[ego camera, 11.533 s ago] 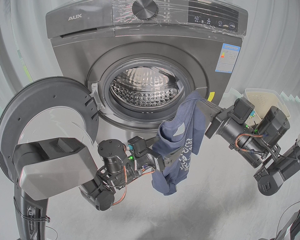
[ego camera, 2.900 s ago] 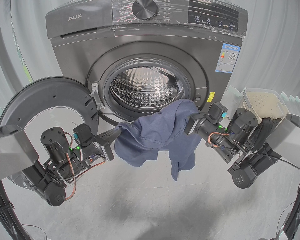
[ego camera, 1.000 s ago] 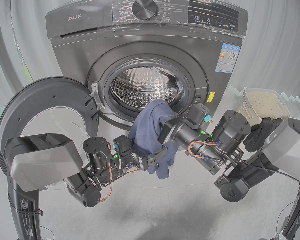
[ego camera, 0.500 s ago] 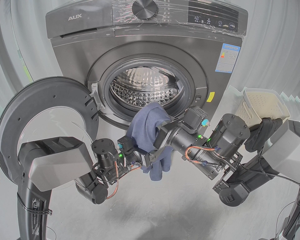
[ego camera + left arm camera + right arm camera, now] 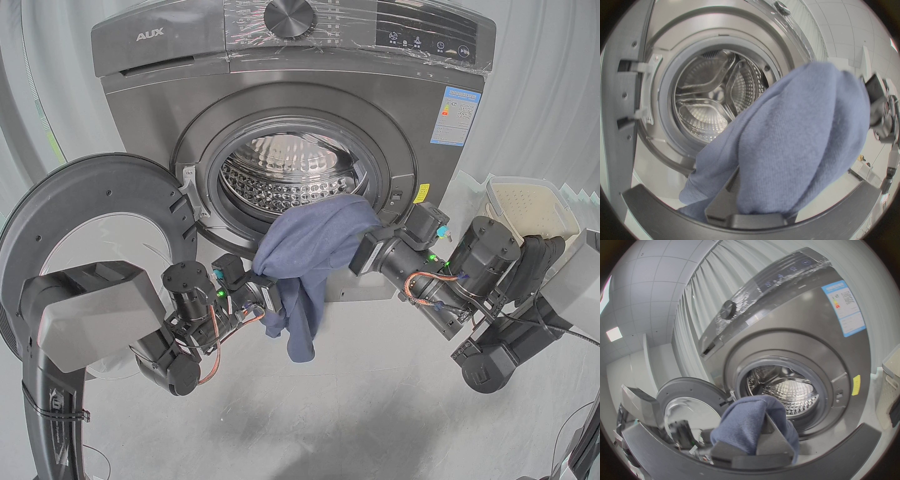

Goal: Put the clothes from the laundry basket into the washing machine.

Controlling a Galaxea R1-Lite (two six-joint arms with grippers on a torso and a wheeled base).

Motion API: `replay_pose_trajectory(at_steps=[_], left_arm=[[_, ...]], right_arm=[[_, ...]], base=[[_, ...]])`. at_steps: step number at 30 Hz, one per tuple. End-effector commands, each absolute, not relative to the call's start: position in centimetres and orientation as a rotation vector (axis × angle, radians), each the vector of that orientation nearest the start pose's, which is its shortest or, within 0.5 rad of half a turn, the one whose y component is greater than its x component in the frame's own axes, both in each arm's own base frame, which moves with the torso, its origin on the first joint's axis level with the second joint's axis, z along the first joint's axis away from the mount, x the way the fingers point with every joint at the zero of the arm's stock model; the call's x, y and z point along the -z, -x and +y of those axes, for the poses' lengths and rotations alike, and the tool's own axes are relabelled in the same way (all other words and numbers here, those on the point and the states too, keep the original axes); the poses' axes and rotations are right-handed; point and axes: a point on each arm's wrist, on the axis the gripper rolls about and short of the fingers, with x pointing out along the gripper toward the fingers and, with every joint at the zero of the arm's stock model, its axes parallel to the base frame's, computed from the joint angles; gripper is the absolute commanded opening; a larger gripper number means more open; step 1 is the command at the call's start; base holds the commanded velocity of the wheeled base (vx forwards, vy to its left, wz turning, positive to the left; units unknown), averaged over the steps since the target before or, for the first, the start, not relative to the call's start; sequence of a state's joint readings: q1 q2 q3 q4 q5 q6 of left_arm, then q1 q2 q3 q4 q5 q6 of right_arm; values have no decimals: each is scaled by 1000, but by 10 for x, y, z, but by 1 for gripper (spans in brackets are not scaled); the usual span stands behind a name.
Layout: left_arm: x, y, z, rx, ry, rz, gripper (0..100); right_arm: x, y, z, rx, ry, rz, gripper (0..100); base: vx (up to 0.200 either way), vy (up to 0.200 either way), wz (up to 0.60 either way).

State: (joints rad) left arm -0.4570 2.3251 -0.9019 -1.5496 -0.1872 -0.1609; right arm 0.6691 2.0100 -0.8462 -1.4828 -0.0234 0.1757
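- Now the left gripper [image 5: 274,299] and right gripper [image 5: 357,253] each have jaws clamped on the blue garment [image 5: 312,240], sharing its weight.
- Held before the drum [image 5: 281,172], seemingly for pushing inside.

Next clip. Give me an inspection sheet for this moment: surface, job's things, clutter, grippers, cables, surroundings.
surface: grey floor.
job's things: blue garment hangs before the open drum of the washing machine, not inside; door swung open; dark clothes over the laundry basket rim.
clutter: nothing seen.
grippers: left gripper and right gripper, jaws shut on the garment.
cables: orange leads on both wrists, apart from the cloth.
surroundings: pale curtain.
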Motion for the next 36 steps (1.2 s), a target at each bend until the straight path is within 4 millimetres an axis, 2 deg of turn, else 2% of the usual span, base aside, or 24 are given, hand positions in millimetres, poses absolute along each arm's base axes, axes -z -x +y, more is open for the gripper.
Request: replay_pose_trajectory(at_steps=[1, 4, 10, 15, 21, 22, 24, 26, 28, 29, 31, 32, 36], left_arm=[[-119, -345, -176, 664, 216, -173, 0], [-138, -330, -175, 681, 225, -203, 0], [-161, -306, -165, 688, 229, -237, 0], [-171, -283, -160, 704, 244, -234, 0], [-182, -275, -163, 724, 252, -267, 0], [-182, -275, -163, 724, 252, -267, 0], [-183, -276, -162, 713, 253, -271, 0], [-184, -276, -161, 680, 259, -274, 0], [-184, -276, -161, 680, 259, -274, 0], [-186, -274, -158, 626, 273, -280, 0], [-185, -273, -158, 622, 276, -277, 0], [-184, -267, -156, 620, 271, -265, 0], [-176, -262, -157, 623, 257, -236, 0]], right_arm=[[-150, -288, 209, -623, -247, -162, 0], [-134, -285, 212, -629, -234, -107, 0], [-105, -288, 217, -631, -210, -20, 0], [-100, -287, 225, -654, -206, -16, 0], [-101, -274, 237, -698, -203, -14, 0], [-102, -273, 238, -702, -204, -16, 100], [-106, -269, 238, -708, -202, -27, 100], [-111, -258, 229, -709, -183, -19, 100], [-111, -258, 229, -709, -183, -19, 100], [-121, -238, 209, -713, -153, -7, 100], [-120, -233, 201, -712, -143, 8, 100], [-119, -218, 187, -738, -122, 35, 100], [-113, -210, 172, -737, -110, 71, 100]], base=[[0, 0, 0], [0, 0, 0], [0, 0, 0], [0, 0, 0], [0, 0, 0], [0, 0, 0], [0, 0, 0], [0, 0, 0], [0, 0, 0], [0, 0, 0], [0, 0, 0], [0, 0, 0], [0, 0, 0]])
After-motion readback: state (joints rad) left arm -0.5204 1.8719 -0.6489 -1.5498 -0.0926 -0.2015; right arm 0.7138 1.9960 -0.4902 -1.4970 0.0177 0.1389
